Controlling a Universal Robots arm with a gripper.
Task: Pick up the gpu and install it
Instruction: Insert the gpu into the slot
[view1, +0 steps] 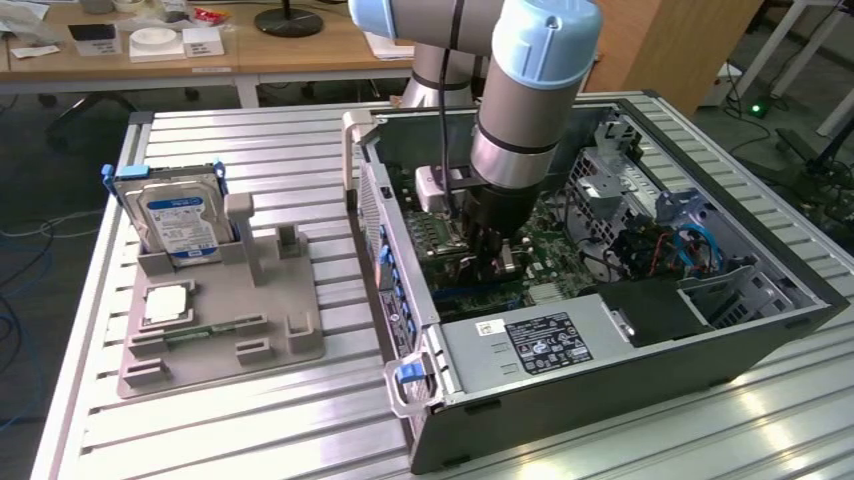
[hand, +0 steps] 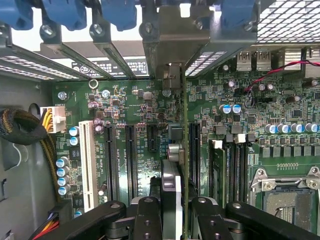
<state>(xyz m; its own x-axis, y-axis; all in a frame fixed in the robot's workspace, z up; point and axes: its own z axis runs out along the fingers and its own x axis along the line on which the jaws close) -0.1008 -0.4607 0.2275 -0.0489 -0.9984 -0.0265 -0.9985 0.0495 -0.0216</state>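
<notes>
Green, blade-thin gpu (hand: 185, 150) sits edge-on, clamped between the black gripper (hand: 185, 215) fingers, its silver bracket pointing away, right over the motherboard (hand: 145, 150) and its long dark slots.

Open computer case (view1: 587, 300) was placed on the slatted table (view1: 240, 420), toward the exterior view's right. Parts holder (view1: 214, 300) was set beside it, to the exterior view's left, with a hard drive (view1: 180, 220) stood upright in it. The gripper (view1: 487, 262) was positioned inside the case over the motherboard (hand: 140, 150), the gpu (hand: 185, 150) held edge-on between its fingers.
</notes>
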